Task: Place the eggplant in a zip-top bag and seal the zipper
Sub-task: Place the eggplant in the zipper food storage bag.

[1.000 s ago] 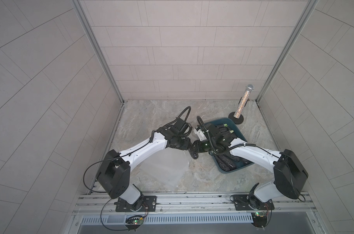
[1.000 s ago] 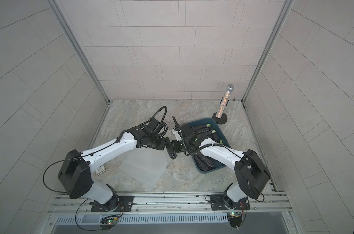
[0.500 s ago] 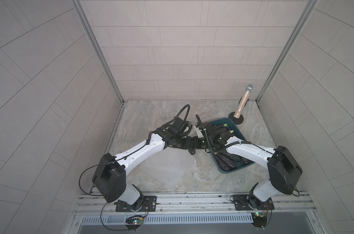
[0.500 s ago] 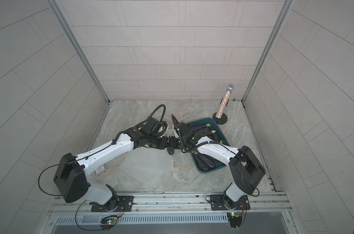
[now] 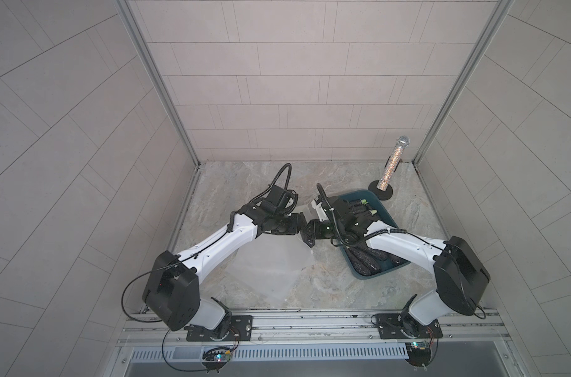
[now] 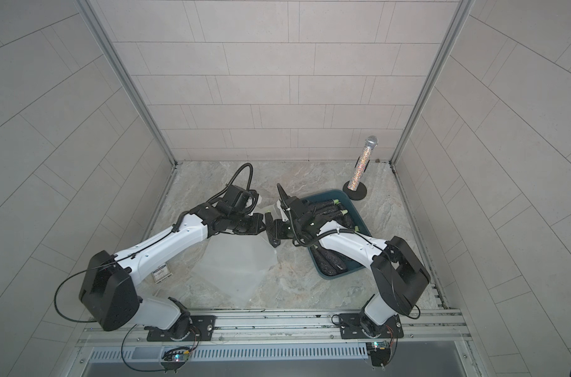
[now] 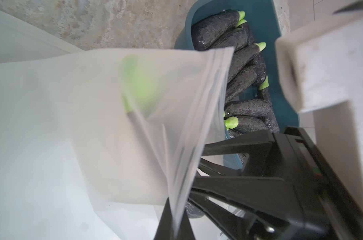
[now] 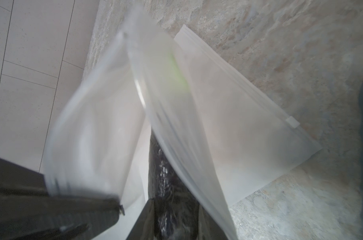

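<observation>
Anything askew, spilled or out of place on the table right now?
Nothing spilled or damaged. The only oddity is a glittery silver microphone standing upright on a round black base in the back corner beside the dark teal plastic bin, unrelated to bagging. The black eggplant sits partway inside the frosted zip-top bag.

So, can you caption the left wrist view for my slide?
Left gripper pinches the edge of the zip-top bag; right gripper holds an eggplant, stem end inside it, beside the blue bin.

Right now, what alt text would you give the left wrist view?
The left gripper pinches the edge of a frosted zip-top bag, with a green-tipped eggplant showing blurrily through it. Behind, a teal bin holds more dark eggplants.
</observation>
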Tool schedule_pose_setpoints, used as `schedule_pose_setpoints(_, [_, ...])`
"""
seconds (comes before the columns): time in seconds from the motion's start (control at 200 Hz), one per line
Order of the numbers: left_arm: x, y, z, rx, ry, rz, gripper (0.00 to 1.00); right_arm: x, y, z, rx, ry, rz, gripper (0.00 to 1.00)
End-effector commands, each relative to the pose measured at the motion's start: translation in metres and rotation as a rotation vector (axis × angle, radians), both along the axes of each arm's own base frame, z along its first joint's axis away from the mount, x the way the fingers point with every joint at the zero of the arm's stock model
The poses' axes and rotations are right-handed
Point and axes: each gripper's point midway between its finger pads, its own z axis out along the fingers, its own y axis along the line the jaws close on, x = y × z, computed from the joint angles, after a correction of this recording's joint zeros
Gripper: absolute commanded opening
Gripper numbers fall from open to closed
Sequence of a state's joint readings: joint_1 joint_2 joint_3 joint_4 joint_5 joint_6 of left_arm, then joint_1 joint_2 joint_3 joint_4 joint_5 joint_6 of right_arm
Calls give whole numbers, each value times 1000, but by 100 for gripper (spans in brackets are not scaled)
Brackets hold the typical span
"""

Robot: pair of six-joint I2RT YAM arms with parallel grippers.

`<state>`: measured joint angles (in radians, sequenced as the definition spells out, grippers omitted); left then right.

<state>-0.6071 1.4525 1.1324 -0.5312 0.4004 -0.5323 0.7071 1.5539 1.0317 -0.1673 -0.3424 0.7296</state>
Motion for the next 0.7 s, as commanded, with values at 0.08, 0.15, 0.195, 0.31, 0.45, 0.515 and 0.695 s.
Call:
schedule_pose_setpoints(0.08, [-4,-10,16,-96,-7,-19,0,1,12,-5,13,-13,27,32])
schedule_pose_setpoints(0.15, [-6,-13,17,-118,3,-21,0,6,18,-5,24,-23,25,32])
schedule_pose_setpoints(0.195, [-8,-15,18,-133,9,-23,0,9,22,-5,36,-31,23,32])
schedule_pose_setpoints(0.31, [-9,-15,20,-146,10,-21,0,17,32,-3,76,-62,21,32])
schedule_pose_setpoints(0.45, [-10,-14,27,-154,-5,-25,0,22,42,-5,112,-74,22,32])
schedule_pose_setpoints(0.515, [-11,-14,30,-163,-11,-30,0,24,45,-7,127,-75,18,33])
schedule_pose_setpoints(0.695, [-11,-10,32,-153,-16,-22,0,26,51,-8,160,-71,23,43])
